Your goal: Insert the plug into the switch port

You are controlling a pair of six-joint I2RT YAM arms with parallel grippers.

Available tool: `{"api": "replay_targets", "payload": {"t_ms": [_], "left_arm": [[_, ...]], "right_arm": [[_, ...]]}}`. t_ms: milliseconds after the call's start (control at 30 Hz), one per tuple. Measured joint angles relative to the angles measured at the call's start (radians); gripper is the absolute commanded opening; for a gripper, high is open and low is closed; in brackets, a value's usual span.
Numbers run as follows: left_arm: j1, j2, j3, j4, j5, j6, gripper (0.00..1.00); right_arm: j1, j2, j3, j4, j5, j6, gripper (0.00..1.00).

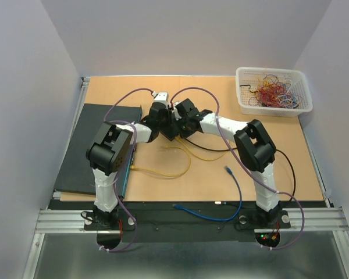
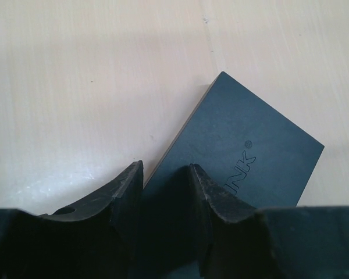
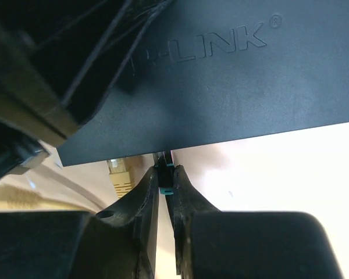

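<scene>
**Plug at the switch's front edge, both grippers closed in**

The switch (image 3: 238, 87), a flat dark box, sits mid-desk, nearer the far edge than the near one. In the overhead view the two arms meeting above it hide it.

The left gripper (image 2: 166, 174) stands about half-wide, with its fingers (image 2: 128, 192) either side of one end of the switch, clasping it.

The right gripper (image 3: 164, 171) is narrowed almost to nothing and pinches the plug (image 3: 164, 180), which has a teal boot. The plug's tip touches the switch's front edge, but whether it is seated in a port cannot be told. Just beside it, a yellow plug (image 3: 119, 174) meets the same edge.

On the desk (image 1: 221, 180), a yellow cable (image 1: 174, 174) loops between the arms. A blue cable (image 1: 235, 197) curves toward the near edge. A white basket (image 1: 273, 110) of coloured wires (image 1: 273, 93) stands in the far right corner. A large, flat dark device lies along the left edge.
</scene>
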Motion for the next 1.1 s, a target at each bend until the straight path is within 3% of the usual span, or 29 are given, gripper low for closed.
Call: {"api": "replay_targets", "payload": {"t_ms": [67,200,400,600,900,1100], "left_arm": [[0.016,0.001,0.015,-0.025,0.008,0.008,0.45],[0.037,0.004,0.037,-0.057,0.026,0.021,0.45],[0.054,0.004,0.066,-0.112,0.057,0.020,0.46],[0.069,0.000,0.087,-0.172,0.119,0.016,0.50],[0.077,-0.027,0.094,-0.282,0.251,-0.016,0.52],[0.098,-0.045,0.095,-0.330,0.263,-0.014,0.53]], "right_arm": [[0.011,0.016,0.019,0.007,0.007,0.025,0.15],[0.026,0.035,0.038,0.043,0.026,0.053,0.34],[0.034,0.038,0.031,0.090,0.041,0.064,0.51],[0.043,-0.045,-0.084,0.199,0.074,0.069,0.62],[0.053,-0.338,-0.209,0.383,0.153,0.079,0.71],[0.053,-0.534,-0.360,0.374,0.308,0.119,0.70]]}}
